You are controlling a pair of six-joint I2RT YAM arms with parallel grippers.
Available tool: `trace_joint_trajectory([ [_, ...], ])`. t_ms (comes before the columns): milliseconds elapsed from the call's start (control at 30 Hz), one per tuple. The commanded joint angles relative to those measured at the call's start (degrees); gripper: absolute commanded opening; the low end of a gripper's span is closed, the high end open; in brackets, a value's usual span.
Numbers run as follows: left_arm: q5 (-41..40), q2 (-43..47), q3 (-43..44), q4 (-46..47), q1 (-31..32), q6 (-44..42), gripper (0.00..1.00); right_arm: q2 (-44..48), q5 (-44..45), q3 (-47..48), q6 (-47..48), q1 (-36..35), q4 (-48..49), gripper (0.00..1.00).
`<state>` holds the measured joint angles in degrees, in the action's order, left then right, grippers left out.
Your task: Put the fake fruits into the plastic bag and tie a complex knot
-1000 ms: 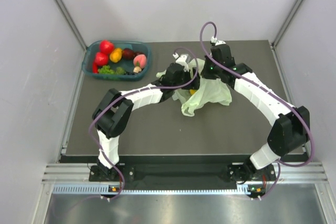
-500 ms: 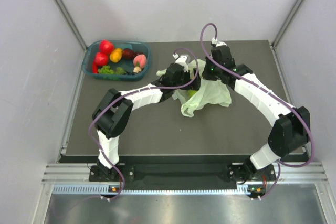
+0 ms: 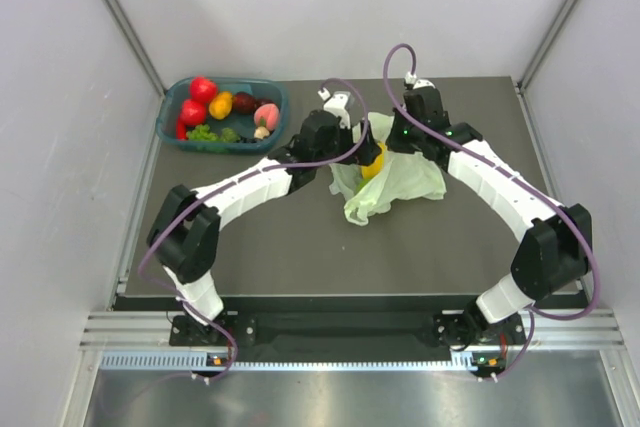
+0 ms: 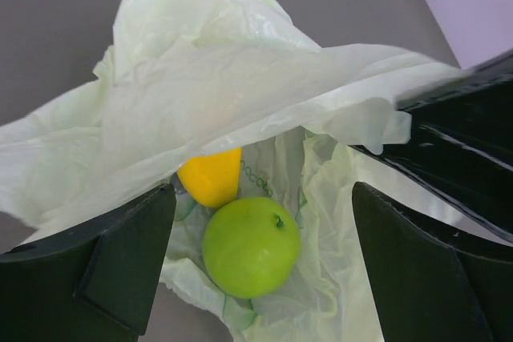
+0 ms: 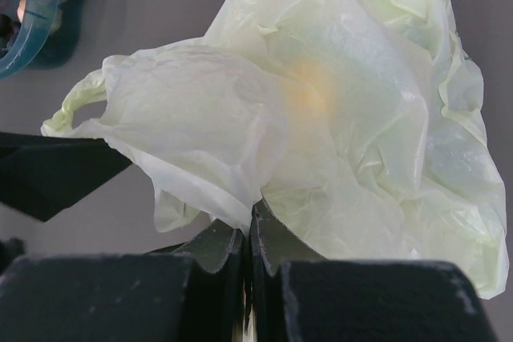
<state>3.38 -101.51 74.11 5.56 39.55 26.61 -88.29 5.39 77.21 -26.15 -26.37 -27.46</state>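
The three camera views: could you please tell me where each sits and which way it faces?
Top external: above and behind the bases, looking down on the table; both arms show.
Left wrist: on the left arm, looking into the plastic bag at a green apple and a yellow fruit, framed by the open left gripper.
Right wrist: on the right arm, looking across the bag toward the teal basket; the right gripper is shut on it.
Shared: all three show the bag; top and left wrist the yellow fruit.

Arms (image 3: 500, 187) have white links (image 3: 250, 185), black joints (image 3: 548, 252), purple cables (image 3: 385, 62); pincer fingers (image 4: 120, 270) seemingly glossy black.
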Motion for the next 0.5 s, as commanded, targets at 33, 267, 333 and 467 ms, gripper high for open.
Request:
trace_joint_trajectory([
  [33,-1.9,8.1,-0.8,-7.7,-1.0,-2.7,0.92,2.6,0.6,-0.3,-0.2,1.1,2.3,0.00],
  [267,1.0,20.7,-5.5,-16.1,-10.4,-3.8,0.97,2.2,-0.1,-0.7,0.0,1.2,2.7,0.00],
  [333,2.2,22.4,-6.0,-16.7,-14.0,-4.3,0.98,2.2,-0.3,-0.7,0.0,1.2,2.8,0.00],
  [467,3.8,21.0,-3.0,-19.4,-22.4,-7.0,0.99,2.1,-0.6,-0.5,0.1,1.2,2.8,0.00],
])
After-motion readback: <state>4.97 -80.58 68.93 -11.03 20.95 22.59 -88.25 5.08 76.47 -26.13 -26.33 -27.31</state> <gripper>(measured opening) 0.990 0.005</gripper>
